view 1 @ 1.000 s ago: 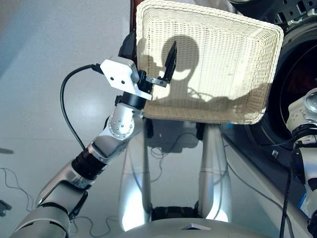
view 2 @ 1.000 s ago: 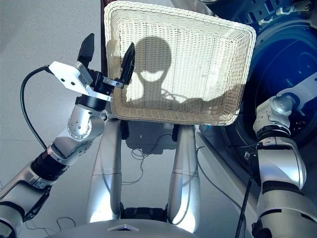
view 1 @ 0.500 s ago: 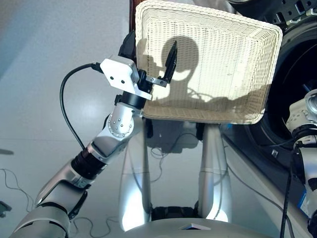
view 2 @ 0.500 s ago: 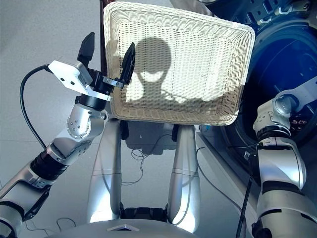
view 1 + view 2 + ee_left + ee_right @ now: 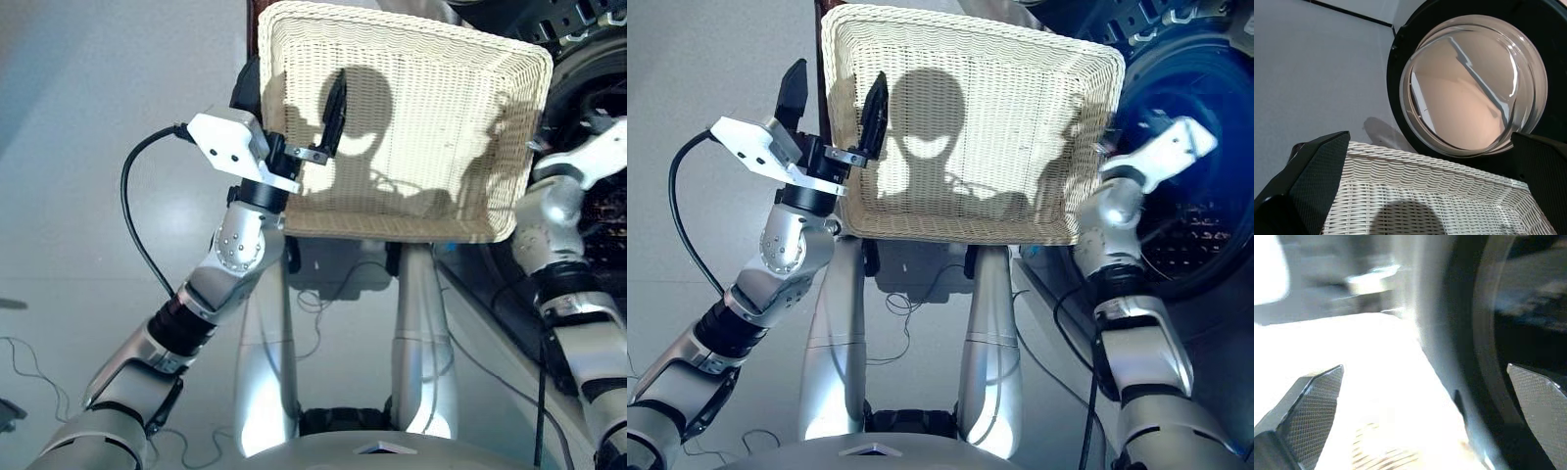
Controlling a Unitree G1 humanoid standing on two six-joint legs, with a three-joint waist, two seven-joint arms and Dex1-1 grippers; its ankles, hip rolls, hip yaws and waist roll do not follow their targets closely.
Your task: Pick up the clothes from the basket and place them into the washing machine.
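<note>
Left gripper [image 5: 831,113]: spread wide and holding nothing, its two black fingers straddle the basket's left rim, one outside and one over the weave; I judge it is placed there, ready to grip the basket itself.

Right gripper [image 5: 1420,421]: its wrist view shows both fingers far apart with nothing between them; the arm is raised beside the basket's right edge, toward the washer's mouth, which looks like the end of a drop-off or a return.

Basket [image 5: 411,211]: the cream wicker tray sits in front of the robot, showing only bare weave and shadows.

Clothes: none visible in the basket; a reddish patch shows inside the drum, too dim to name.

Washing machine [image 5: 1205,245]: to the right, porthole open.

Glass door [image 5: 1469,88]: swung out behind the basket.

Progress: likely near finished.
</note>
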